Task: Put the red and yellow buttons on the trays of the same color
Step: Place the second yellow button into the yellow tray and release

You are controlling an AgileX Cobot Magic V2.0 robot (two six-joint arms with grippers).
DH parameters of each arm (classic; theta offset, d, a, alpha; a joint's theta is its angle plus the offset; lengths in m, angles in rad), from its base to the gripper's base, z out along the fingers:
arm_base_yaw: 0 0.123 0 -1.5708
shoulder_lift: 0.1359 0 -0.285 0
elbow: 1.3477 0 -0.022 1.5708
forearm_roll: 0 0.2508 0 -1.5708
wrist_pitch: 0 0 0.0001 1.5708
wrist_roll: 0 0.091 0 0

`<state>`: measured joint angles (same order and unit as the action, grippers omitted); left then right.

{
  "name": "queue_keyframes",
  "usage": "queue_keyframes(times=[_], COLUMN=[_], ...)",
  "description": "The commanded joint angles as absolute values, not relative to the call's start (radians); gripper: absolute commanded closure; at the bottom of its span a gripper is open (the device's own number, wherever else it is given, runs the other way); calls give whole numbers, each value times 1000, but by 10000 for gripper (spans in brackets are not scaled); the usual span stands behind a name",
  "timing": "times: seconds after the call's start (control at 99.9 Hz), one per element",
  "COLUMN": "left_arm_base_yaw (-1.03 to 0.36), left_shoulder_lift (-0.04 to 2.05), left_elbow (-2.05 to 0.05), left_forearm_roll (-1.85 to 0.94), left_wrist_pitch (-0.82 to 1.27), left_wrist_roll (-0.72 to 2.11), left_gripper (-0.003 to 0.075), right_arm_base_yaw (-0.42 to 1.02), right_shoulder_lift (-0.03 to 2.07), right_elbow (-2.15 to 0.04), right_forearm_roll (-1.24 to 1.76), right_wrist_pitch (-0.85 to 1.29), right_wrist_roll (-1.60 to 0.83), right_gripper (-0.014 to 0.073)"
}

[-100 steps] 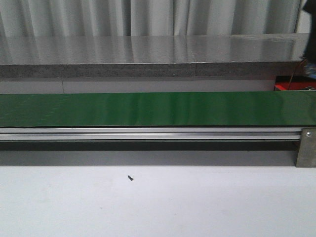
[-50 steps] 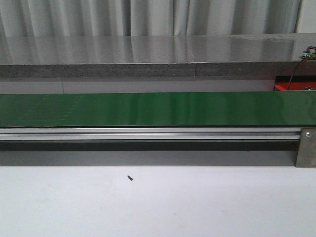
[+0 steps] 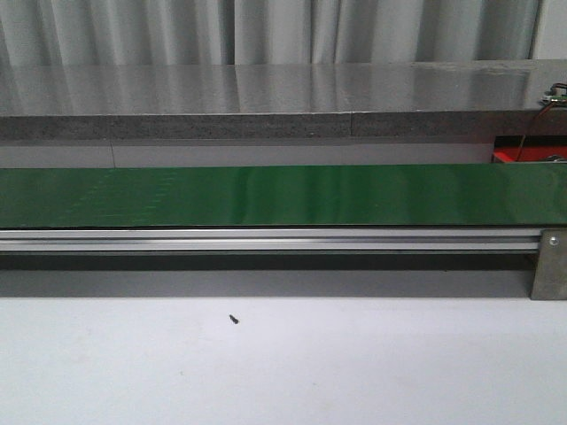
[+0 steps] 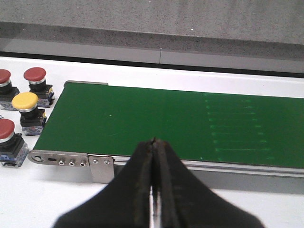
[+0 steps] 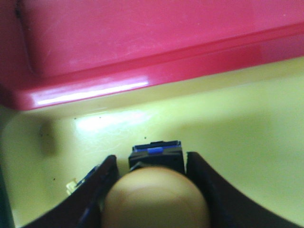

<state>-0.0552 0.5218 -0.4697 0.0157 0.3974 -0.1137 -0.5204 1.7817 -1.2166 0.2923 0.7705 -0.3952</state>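
In the right wrist view my right gripper is shut on a yellow button with a black and blue base. It hangs low over the floor of the yellow tray, close to the rim of the red tray. In the left wrist view my left gripper is shut and empty, near the front rail of the green belt. Off the belt's end stand a yellow button and three red buttons. Neither arm shows in the front view.
The green conveyor belt runs across the front view, with an aluminium rail before it and a grey ledge behind. A red edge shows at the far right. A small dark speck lies on the white table.
A dark shape at the far right edge of the front view has gone out of sight. The belt and table look the same.
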Motion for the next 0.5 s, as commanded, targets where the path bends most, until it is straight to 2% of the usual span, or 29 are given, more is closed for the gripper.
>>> queue_keyframes(times=[0.0,0.28,0.35,0.49], left_arm_base_yaw=[-61,-61,-61,-61], left_shoulder_lift=[525,525,525,525], left_elbow=[-499,-499,-499,-499], left_forearm_roll=[8,8,8,8], left_wrist_pitch=[324,324,324,324], left_wrist_roll=[-123,-123,-123,-123], left_gripper=[740,740,740,740], right_arm_base_yaw=[-525,-525,-525,-525], right_shoulder_lift=[1752,1784,1784,1784], right_elbow=[-1238,-1238,-1238,-1238], right_forearm_roll=[308,308,308,308], right_wrist_pitch=[738,726,726,724], right_wrist_roll=[-398,-398,-398,-397], right_gripper=[395,384,332,176])
